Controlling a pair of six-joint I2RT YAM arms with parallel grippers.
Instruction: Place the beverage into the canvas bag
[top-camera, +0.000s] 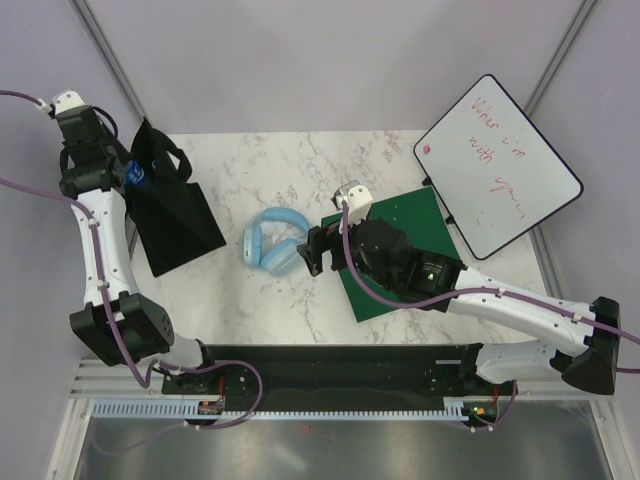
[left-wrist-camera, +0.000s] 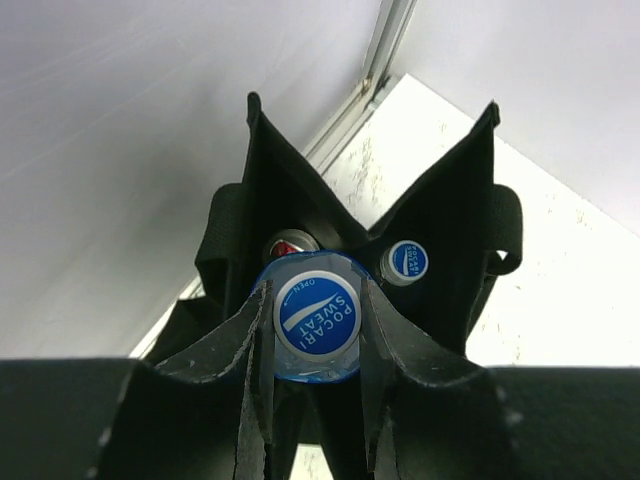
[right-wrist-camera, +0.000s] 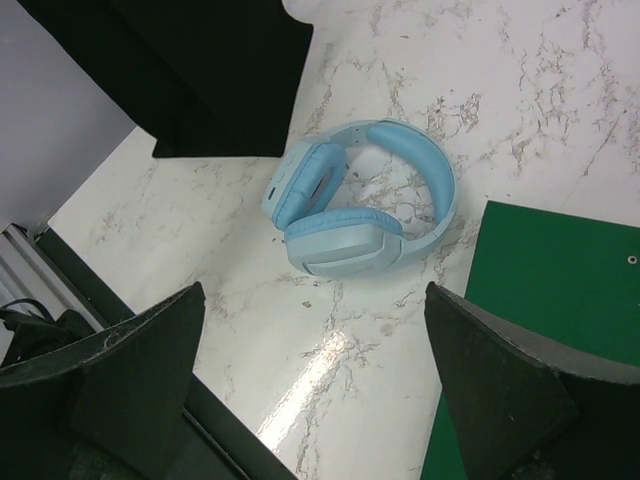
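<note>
The canvas bag (top-camera: 178, 218) is a black cloth tote standing at the table's left, its mouth open upward. My left gripper (top-camera: 122, 172) is shut on a blue Pocari Sweat bottle (top-camera: 137, 173) and holds it at the bag's mouth. In the left wrist view the fingers (left-wrist-camera: 230, 340) clamp the bottle just below its blue-and-white cap (left-wrist-camera: 316, 315), with the open bag (left-wrist-camera: 460, 230) around it. Inside the bag are a second Pocari cap (left-wrist-camera: 407, 260) and a red-and-silver can top (left-wrist-camera: 290, 243). My right gripper (top-camera: 312, 250) is open and empty beside the headphones.
Light blue headphones (top-camera: 272, 243) lie mid-table, also in the right wrist view (right-wrist-camera: 360, 205). A green mat (top-camera: 400, 215) lies under the right arm. A whiteboard (top-camera: 497, 165) leans at the far right. Grey walls stand close behind the bag.
</note>
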